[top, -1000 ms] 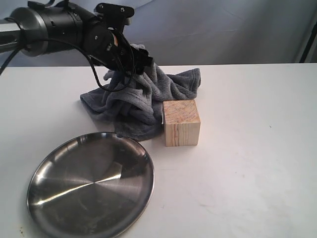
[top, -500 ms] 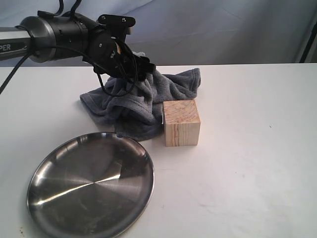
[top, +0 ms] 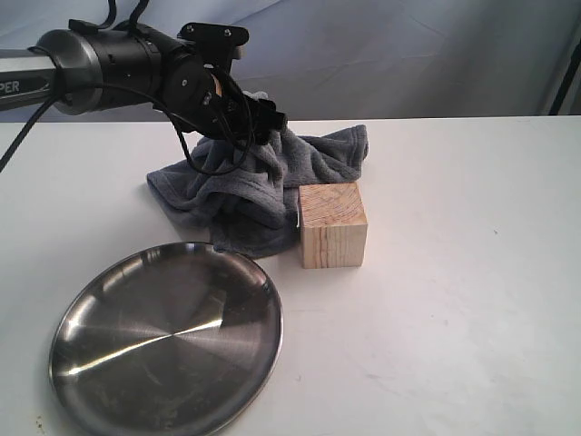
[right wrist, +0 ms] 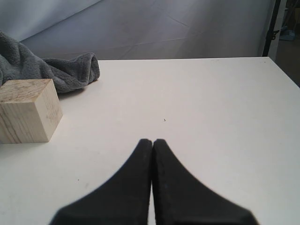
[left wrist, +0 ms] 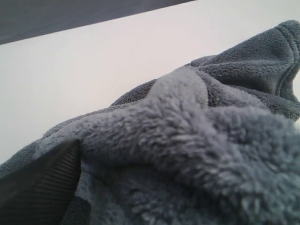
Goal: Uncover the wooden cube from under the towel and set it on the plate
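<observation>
The wooden cube [top: 332, 225] stands uncovered on the white table, its left side touching the towel [top: 263, 182]; the right wrist view also shows the cube [right wrist: 27, 110]. The grey-blue towel lies crumpled behind and left of it. My left gripper [top: 257, 121] is pressed into the top of the heap. In the left wrist view one ribbed finger [left wrist: 44, 183] sits far to the side and fleece [left wrist: 187, 140] fills the gap, hiding the other finger. The steel plate [top: 168, 336] lies at the front left with nothing on it. My right gripper [right wrist: 152, 140] is shut on nothing, to the right of the cube.
A grey-blue backdrop hangs behind the table's far edge. A dark stand leg [right wrist: 271, 28] shows past the table's far right corner. White tabletop [top: 454, 272] stretches right of the cube.
The left arm dropped lower and the lifted towel fold sank back onto the heap. Cube and plate have not moved.
</observation>
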Tool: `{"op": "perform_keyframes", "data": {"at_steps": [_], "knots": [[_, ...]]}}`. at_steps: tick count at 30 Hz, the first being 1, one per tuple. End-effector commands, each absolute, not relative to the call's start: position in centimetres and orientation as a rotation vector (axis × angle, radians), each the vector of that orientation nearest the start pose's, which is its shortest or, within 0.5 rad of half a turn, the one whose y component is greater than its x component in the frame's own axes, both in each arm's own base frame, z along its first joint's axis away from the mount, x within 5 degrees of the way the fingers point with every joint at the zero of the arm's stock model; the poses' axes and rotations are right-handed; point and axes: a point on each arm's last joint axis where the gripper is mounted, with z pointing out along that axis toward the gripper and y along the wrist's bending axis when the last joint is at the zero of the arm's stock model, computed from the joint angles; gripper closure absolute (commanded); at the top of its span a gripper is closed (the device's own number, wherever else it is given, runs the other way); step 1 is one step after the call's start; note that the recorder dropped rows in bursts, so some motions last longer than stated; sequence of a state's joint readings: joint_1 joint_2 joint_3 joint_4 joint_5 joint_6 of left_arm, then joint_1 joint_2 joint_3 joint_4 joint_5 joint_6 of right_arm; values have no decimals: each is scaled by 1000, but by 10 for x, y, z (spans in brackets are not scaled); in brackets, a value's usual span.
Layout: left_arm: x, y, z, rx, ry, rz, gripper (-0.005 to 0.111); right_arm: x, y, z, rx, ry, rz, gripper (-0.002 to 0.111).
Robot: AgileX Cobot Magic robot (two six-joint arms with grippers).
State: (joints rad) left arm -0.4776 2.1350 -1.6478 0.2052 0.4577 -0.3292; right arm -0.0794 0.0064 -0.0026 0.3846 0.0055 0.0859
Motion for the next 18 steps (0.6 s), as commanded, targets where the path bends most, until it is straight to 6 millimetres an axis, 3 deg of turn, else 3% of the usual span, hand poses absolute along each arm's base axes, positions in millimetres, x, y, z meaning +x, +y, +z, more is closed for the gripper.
{"op": "perform_keyframes", "data": {"at_steps": [1, 3, 9, 18], "knots": [[432, -215, 197, 331, 2397, -202, 29, 56, -4, 212, 411, 1451, 327, 105], [432, -215, 197, 331, 2397, -201, 28, 56, -4, 212, 411, 1451, 327, 105], [432, -215, 198, 338, 2391, -198, 2, 56, -4, 212, 411, 1451, 327, 105], [431, -214, 208, 340, 2373, -197, 2, 56, -4, 212, 411, 1451, 327, 105]]}}
